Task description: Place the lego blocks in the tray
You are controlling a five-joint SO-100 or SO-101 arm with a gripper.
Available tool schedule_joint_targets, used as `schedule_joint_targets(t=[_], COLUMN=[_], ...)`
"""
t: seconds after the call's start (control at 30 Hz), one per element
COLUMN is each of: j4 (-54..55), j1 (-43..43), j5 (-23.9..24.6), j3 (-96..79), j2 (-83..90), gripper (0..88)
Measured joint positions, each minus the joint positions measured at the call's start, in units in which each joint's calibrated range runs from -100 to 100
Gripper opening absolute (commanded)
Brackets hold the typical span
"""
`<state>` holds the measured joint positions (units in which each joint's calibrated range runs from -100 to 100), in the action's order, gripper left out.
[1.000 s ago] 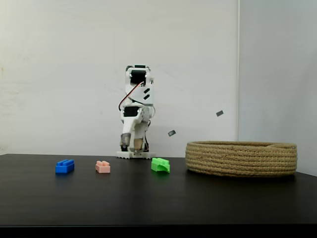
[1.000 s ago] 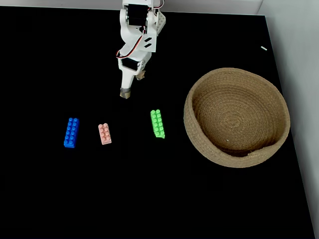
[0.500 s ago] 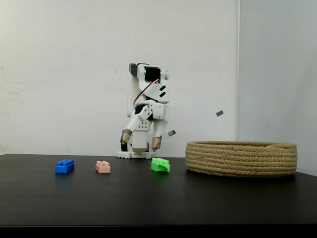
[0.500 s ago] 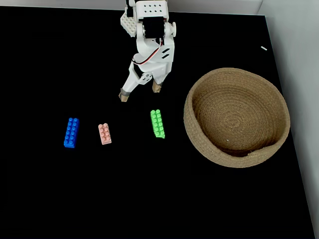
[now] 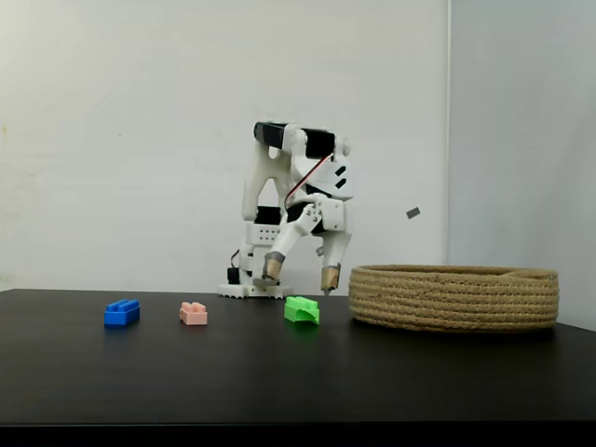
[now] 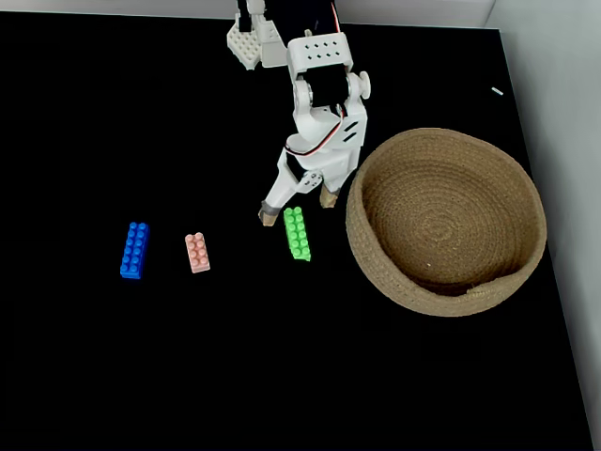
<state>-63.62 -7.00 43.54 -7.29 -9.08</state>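
gripper point(image 6: 299, 207) fingers spread | green block point(image 6: 298, 233) long axis runs near-far, flat

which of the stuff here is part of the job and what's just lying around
Part of the job: green block, pink block, blue block, rope basket, open gripper over the green block.

Just there: small dark tags on the wall, white scrap.

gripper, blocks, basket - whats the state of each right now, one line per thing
gripper: open, fingertips spread above the far end of the green block, holding nothing
green block: flat on the table, ungrasped, just left of the basket
pink block: flat on the table, untouched
blue block: flat on the table, untouched
basket: upright, nothing inside
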Motion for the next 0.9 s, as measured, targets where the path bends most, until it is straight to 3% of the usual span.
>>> schedule_joint_targets(t=[0.43, 0.5, 0.57, 0.6, 0.9], j4=[4.95, 5.85, 7.06, 7.63, 12.75], j1=[-0.73, -0.65, -0.24, -0.16, 1.30], j5=[0.54, 0.78, 0.88, 0.78, -0.44], j3=[5.04, 5.04, 5.13, 5.13, 3.00], j2=[-10.60, -10.77, -11.03, -11.11, -11.45], gripper=[31.5, 25.2, 7.1, 2.1, 0.0])
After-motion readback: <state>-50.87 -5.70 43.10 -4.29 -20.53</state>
